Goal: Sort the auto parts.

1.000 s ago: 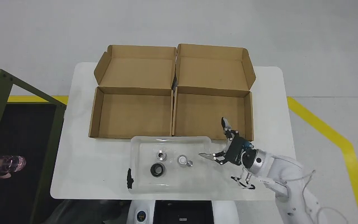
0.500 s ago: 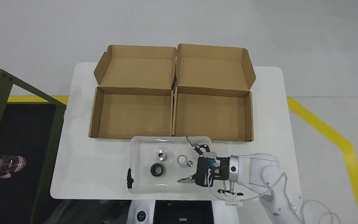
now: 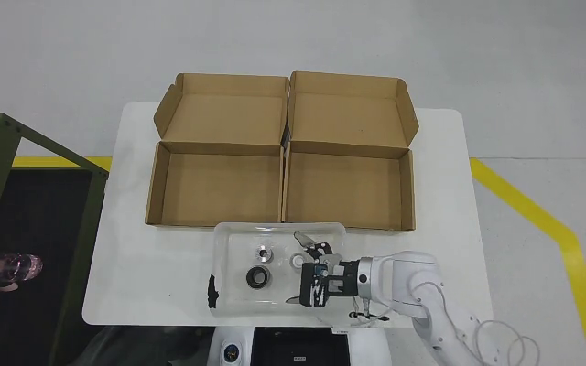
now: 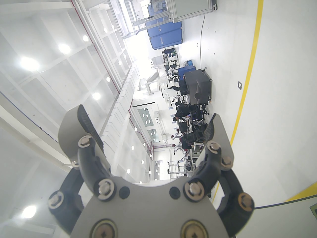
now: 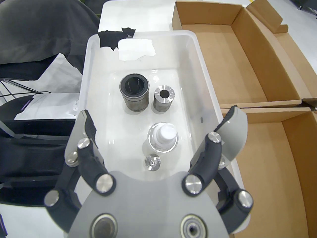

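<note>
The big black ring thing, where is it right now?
In the top view the black ring stands in the left half of the clear bin, next to the smaller metal cylinder.

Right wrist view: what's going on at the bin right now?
The right gripper hovers over the clear bin with its fingers open, holding nothing. Four parts sit in the bin: a dark bearing, a steel cylinder, a white-capped part and a small metal piece nearest the gripper. The two cardboard boxes lie open beside the bin. The left gripper, also open, points out at the room.
</note>
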Controlling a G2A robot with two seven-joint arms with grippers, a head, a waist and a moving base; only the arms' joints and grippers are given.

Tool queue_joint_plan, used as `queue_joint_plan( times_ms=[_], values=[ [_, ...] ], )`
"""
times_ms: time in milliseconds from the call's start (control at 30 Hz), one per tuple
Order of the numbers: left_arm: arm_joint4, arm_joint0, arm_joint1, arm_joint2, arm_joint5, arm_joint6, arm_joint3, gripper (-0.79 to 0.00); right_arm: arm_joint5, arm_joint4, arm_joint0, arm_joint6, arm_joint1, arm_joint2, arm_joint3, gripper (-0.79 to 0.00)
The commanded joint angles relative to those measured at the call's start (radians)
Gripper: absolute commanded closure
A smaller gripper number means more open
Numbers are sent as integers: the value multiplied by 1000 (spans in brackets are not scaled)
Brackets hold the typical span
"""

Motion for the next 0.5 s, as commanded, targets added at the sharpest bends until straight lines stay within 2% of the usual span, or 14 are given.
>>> queue_joint_plan(
  times_ms=[0,333,467],
  values=[
    [0,0,0,0,0,0,0,-785,7,-3,4,6,1,-6,5,-785],
    [0,0,0,0,0,0,0,-785,39,-20,22,33,7,-20,36,-785],
    [0,0,0,0,0,0,0,-785,48,-25,29,43,9,-26,51,-650]
  ],
)
